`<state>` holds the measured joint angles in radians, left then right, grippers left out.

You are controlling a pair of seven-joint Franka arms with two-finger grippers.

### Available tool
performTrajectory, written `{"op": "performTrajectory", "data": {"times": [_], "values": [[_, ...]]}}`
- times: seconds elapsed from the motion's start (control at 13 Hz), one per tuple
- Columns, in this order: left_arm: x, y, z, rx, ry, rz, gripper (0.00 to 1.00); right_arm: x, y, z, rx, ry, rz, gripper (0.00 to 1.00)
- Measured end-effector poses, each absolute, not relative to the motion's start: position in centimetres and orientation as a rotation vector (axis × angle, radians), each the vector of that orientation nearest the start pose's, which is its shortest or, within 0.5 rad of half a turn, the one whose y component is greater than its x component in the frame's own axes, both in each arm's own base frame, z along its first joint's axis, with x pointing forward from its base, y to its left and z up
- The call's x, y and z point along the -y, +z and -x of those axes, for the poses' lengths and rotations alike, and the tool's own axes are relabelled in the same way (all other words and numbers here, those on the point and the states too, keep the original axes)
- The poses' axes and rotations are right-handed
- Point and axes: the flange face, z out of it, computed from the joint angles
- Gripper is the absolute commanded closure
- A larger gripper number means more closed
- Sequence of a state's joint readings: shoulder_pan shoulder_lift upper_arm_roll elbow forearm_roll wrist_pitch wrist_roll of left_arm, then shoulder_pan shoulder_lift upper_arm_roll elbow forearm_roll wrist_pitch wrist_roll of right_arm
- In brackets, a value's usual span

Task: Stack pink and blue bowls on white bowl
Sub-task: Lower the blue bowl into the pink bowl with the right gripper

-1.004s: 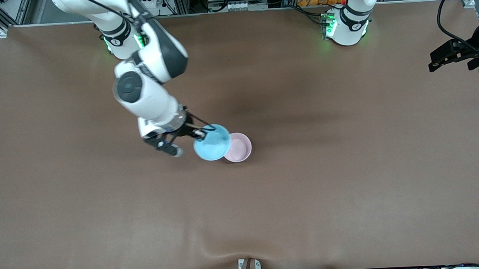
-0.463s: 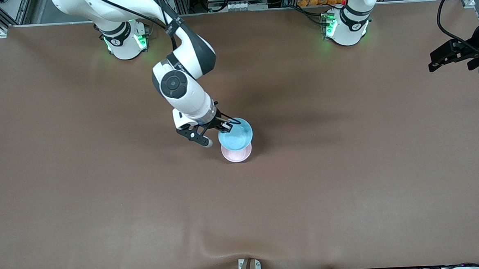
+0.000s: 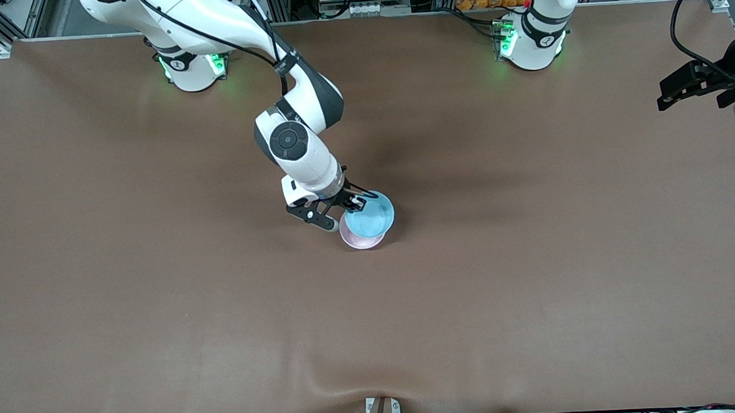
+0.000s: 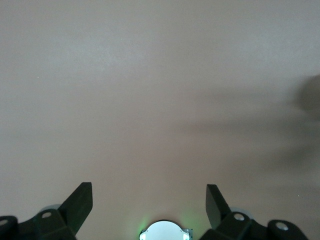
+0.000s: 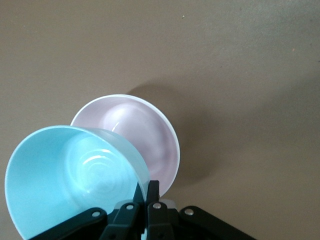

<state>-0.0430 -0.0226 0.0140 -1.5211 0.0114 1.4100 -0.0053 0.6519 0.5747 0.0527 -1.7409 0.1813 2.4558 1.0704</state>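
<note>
while pinching the glossy blue bowl (image 3: pixel 368 214) rim, right gripper (image 3: pixel 353 202) hangs over round pink bowl (image 3: pixel 358 238).

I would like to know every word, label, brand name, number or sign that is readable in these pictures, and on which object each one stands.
None can be read.
Blue bowl, held by the right gripper over the pink bowl: plain, no print.
Pink bowl: plain, no print.
Right arm: small marks near the wrist joint, too small to read.
Left gripper, waiting over bare table: no lettering visible.
</note>
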Motion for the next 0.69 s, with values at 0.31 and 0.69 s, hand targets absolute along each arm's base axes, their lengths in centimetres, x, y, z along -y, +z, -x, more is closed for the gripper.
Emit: {"op": "performTrajectory", "data": {"times": [0.31,0.69], "values": [[1.4,64.6,-53.0,-0.035,0.138,3.126,0.00,-44.1,25.0,-51.9,-0.728,0.047,2.857,1.00],[1.4,64.6,-53.1,-0.035,0.140,3.126,0.00,-44.3,23.7,-51.7,-0.649,-0.020,2.907,1.00]]}}
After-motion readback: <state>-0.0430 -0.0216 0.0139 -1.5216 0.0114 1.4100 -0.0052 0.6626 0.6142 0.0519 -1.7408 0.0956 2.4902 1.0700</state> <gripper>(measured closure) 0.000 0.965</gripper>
